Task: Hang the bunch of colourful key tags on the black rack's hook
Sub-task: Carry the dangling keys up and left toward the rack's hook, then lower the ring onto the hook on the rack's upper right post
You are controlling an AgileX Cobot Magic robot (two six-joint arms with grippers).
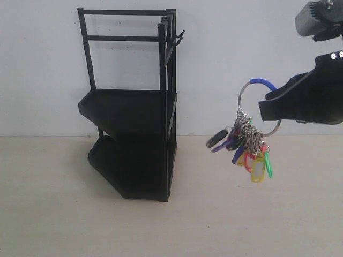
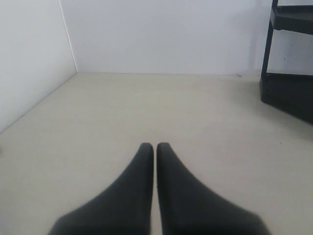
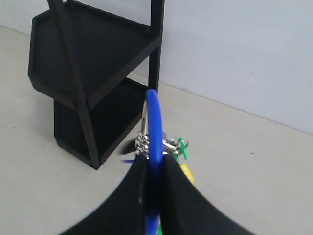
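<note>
The black rack point(image 1: 134, 112) stands on the table left of centre, and its hook point(image 1: 178, 36) sticks out from the top right post. My right gripper point(image 1: 268, 104) hangs in the air well to the right of the rack and below hook height, shut on the blue sleeve of the key tag bunch point(image 1: 247, 150). The metal ring stands upright and the tags dangle beneath it. In the right wrist view the blue sleeve point(image 3: 154, 127) is pinched between the fingers of the right gripper point(image 3: 155, 164), with the rack point(image 3: 93, 73) beyond. My left gripper point(image 2: 155, 147) is shut and holds nothing.
A white wall point(image 1: 257, 43) runs behind the rack. The beige tabletop point(image 1: 241, 214) stretches under the hanging tags. In the left wrist view the rack's lower part point(image 2: 288, 93) shows at one side, and a side wall point(image 2: 29, 58) bounds the table.
</note>
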